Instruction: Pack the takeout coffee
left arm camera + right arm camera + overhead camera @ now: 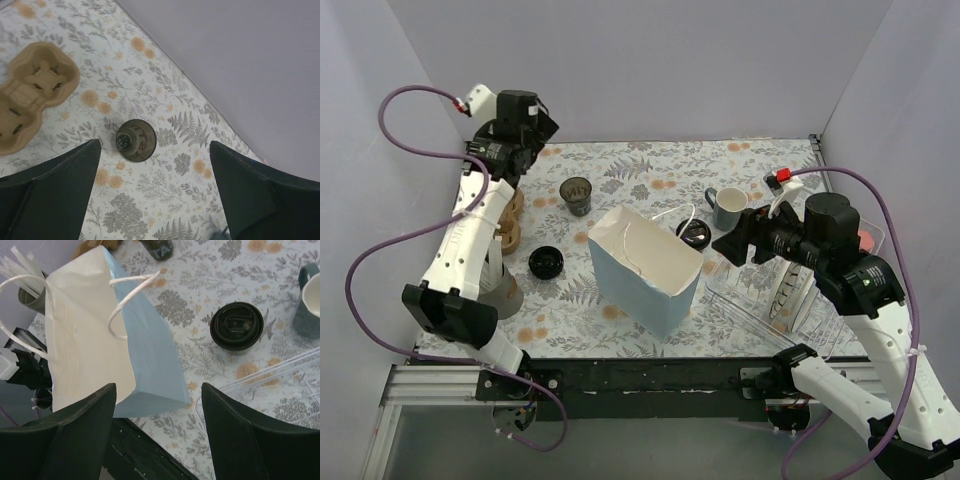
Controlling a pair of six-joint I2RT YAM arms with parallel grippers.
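Observation:
The takeout coffee (693, 233), a small dark cup with a round black lid, stands on the floral table just right of the light-blue paper bag (645, 265). It also shows in the right wrist view (236, 326), beyond the bag (145, 345). The bag stands upright with its mouth open and its white handles up. My right gripper (730, 245) (159, 390) is open and empty. It hovers to the right of the bag, short of the coffee. My left gripper (542, 128) (155, 160) is open and empty, high over the back left of the table.
A dark open cup with lettering (577, 196) (136, 140) stands below the left gripper. A cardboard cup carrier (30, 95) lies at the left. A round black lidded thing (547, 262) sits left of the bag. A grey mug (727, 207) and a clear plastic container (790, 300) are at the right.

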